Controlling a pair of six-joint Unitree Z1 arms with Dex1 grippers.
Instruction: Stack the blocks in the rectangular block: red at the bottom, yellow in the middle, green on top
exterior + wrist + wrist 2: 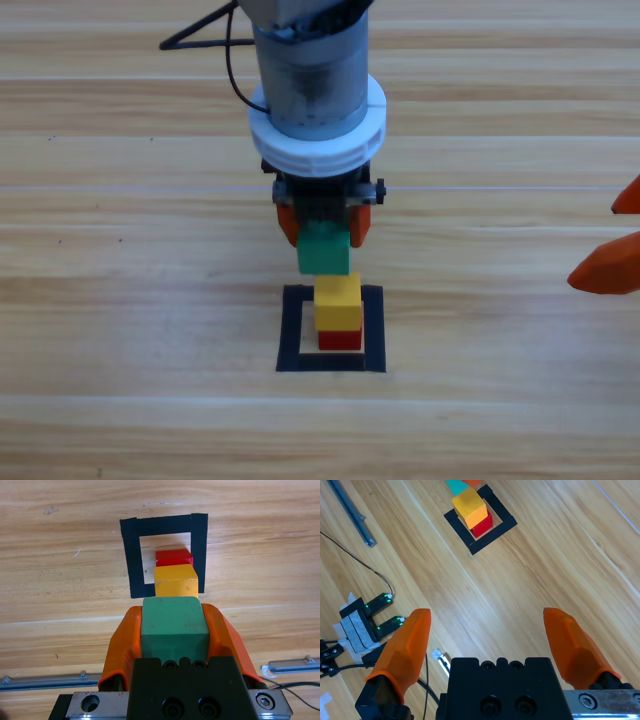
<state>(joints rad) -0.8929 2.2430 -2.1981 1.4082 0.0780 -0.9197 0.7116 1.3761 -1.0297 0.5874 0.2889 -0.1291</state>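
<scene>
Inside the black tape square (291,330) (131,555) (501,529) the red cube (340,340) (173,558) (482,526) sits with the yellow cube (338,301) (174,581) (469,505) stacked on it. My left gripper (324,228) (174,630) is shut on the green cube (324,250) (174,621) (456,486), held in the air just behind and above the yellow cube. My right gripper (618,240) (487,630) waits open at the right edge, with nothing between its jaws.
In the right wrist view a small black sensor with green lights (372,612), cables and a metal rail (350,512) lie off to the left of the square. A metal rail (45,681) also runs along the table edge in the left wrist view.
</scene>
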